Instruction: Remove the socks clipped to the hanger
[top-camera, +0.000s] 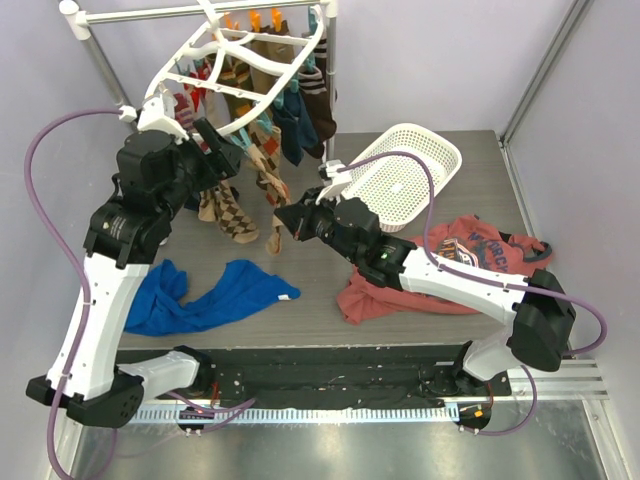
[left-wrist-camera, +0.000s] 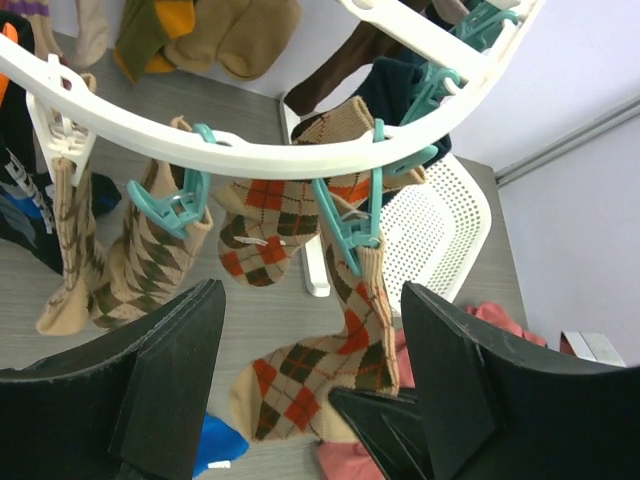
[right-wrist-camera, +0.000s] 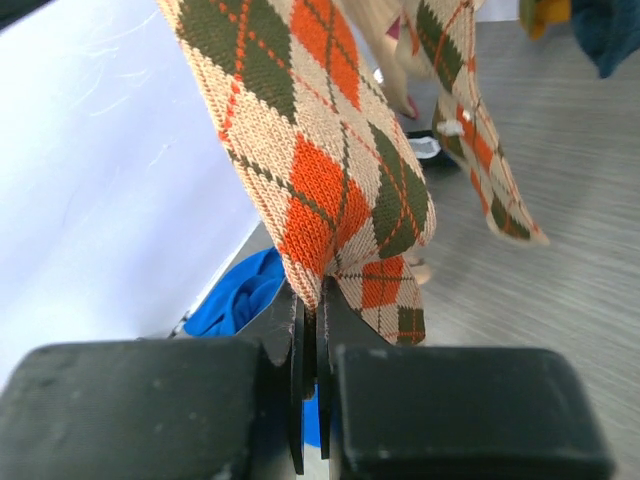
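Note:
The white hanger (top-camera: 240, 50) hangs tilted from the rail, with several socks (top-camera: 285, 115) clipped round it. My right gripper (top-camera: 283, 222) is shut on the middle of an orange and tan argyle sock (top-camera: 272, 185), pinched between its jaws in the right wrist view (right-wrist-camera: 330, 170). That sock still hangs from a teal clip (left-wrist-camera: 350, 225) on the hanger ring (left-wrist-camera: 250, 155). My left gripper (top-camera: 222, 150) is open just under the ring, its fingers (left-wrist-camera: 170, 370) short of the same sock (left-wrist-camera: 320, 360) without touching it.
A white lattice basket (top-camera: 405, 170) lies at the back right. A red printed shirt (top-camera: 470, 260) lies under my right arm. A blue shirt (top-camera: 210, 295) lies at the front left. The metal rail stand (top-camera: 150, 12) holds the hanger at the back.

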